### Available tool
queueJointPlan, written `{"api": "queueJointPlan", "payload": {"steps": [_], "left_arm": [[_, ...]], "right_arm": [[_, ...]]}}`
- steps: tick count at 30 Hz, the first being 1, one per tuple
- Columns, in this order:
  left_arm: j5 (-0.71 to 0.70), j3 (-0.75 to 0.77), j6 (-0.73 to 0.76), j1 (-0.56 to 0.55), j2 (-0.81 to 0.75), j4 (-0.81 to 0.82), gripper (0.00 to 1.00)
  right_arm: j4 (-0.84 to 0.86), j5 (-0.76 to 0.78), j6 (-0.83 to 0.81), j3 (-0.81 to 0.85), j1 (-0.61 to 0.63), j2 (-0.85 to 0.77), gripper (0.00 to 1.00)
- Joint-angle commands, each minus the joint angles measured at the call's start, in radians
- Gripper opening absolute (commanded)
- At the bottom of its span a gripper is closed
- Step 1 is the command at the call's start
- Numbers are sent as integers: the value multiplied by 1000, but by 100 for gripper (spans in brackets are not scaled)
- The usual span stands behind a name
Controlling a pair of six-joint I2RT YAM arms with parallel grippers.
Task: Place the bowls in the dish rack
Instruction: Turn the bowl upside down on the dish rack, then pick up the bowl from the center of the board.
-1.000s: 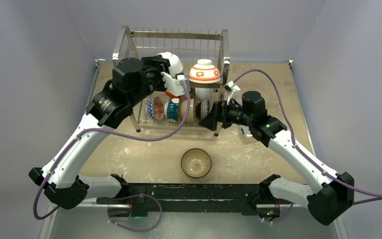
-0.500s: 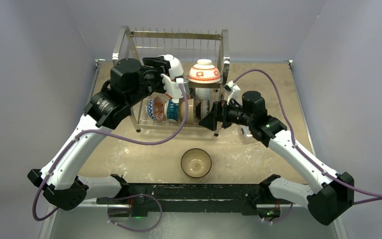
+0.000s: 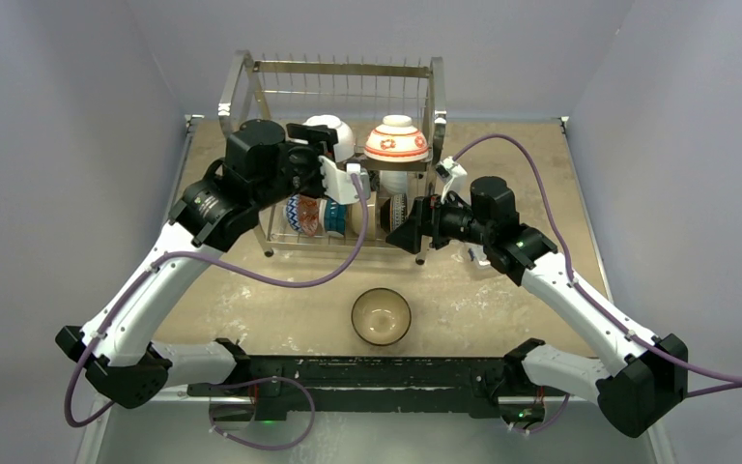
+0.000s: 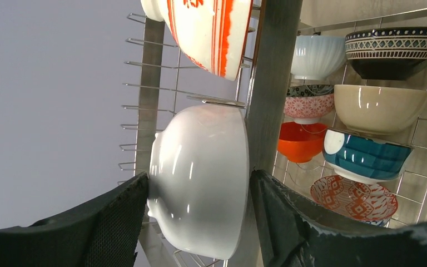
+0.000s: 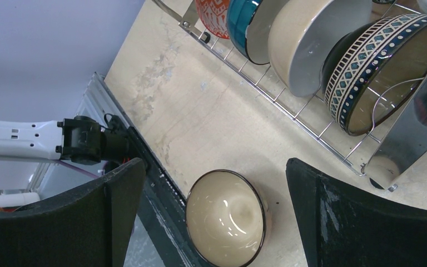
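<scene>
The left fingers (image 4: 117,222) bracket the white bowl (image 4: 200,183), one pad at its foot and the other at its rim. I cannot tell whether they pinch it or merely lie alongside. The bowl sits mouth-down on the top shelf of the dish rack (image 4: 272,83), at about 11 o'clock in the top view. The red-and-white bowl (image 4: 211,28) is just beside it, toward 1 o'clock.

The main risk, as I judge it, is the withdrawal. The white glaze is slick and the wall rounded, so a pad dragging on the foot could tilt the bowl on the thin wires. It might then slide off the shelf edge or knock its neighbour, and ceramic on steel chips easily.

The right fingers (image 5: 89,222) stand wide apart and empty, close to the rack's leg at 3 o'clock. One tan bowl with a dark rim (image 5: 226,214) lies loose on the surface (image 5: 200,111) at 6 o'clock, mouth up. Its glossy inside and narrow rim offer little bite, so a shallow grip could let it swing or drop. A careless swing could also jolt the rack.

The rack is shiny steel wire with flat uprights. Its lower tier holds glazed bowls on edge, among them an orange bowl (image 4: 300,142), a teal bowl (image 4: 367,158) and a dark patterned bowl (image 4: 395,53). The surface is matte, pale and scuffed.
</scene>
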Motion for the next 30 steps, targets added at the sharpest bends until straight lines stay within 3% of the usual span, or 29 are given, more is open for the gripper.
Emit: {"api": "queueJointPlan", "payload": {"steps": [1,6,17,23,27,30], "left_arm": [[59,-21,-46,-3,-35,-19,68],[110,-93,-116,-4,-121,59,84],[183,-337,-363,-3,-394,229,97],[224,-568,-671,-4,-607,307,99],[237,-753,-936,-4,-766,389,99],[165,-870,-1194,-4,-860,463,98]], "right_arm": [[33,2,-15,16,1,7,99],[31,0,-11,25,1,7,99],[0,19,-2,-9,1,-39,99],[-28,33,22,-108,1,-111,99],[-38,41,50,-210,2,-170,99],[-29,41,74,-282,2,-210,99]]}}
